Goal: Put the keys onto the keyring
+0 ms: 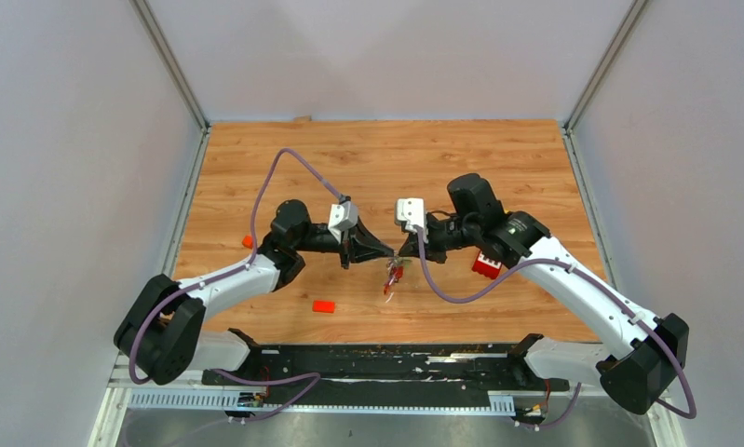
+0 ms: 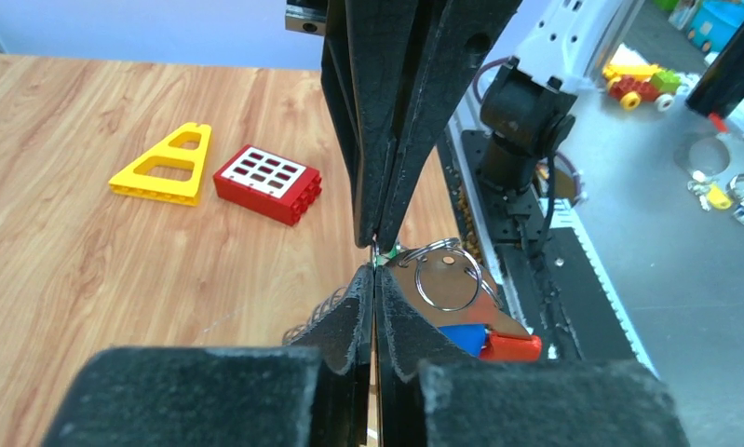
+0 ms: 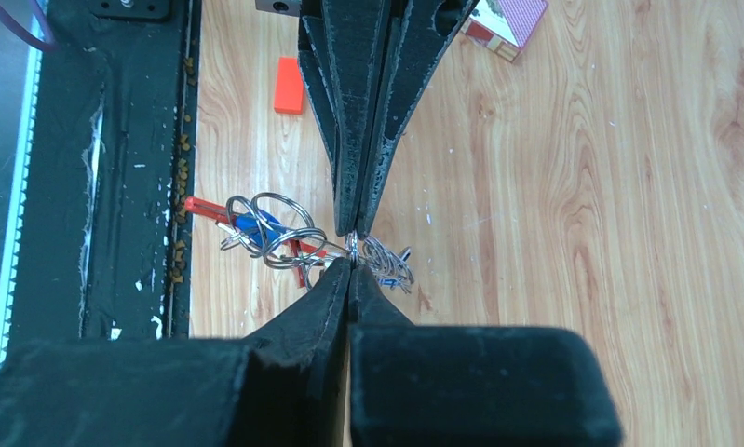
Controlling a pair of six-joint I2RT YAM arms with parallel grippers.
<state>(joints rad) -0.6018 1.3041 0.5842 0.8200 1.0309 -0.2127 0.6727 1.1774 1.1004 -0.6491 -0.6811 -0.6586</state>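
Observation:
The keyring hangs as a small bunch between my two grippers, above the wooden table. It has a red strap, a blue-tagged key, steel split rings and a grey coiled chain strip. My left gripper and right gripper meet tip to tip. Both are shut on a thin metal loop at the top of the bunch. In the left wrist view my left gripper pinches it, with a bit of green at the tips. In the right wrist view my right gripper pinches it beside the rings and the coils.
A red studded brick lies under the right arm, with a yellow triangular piece beside it. Small orange blocks lie at the front left and far left. The black base rail runs along the near edge.

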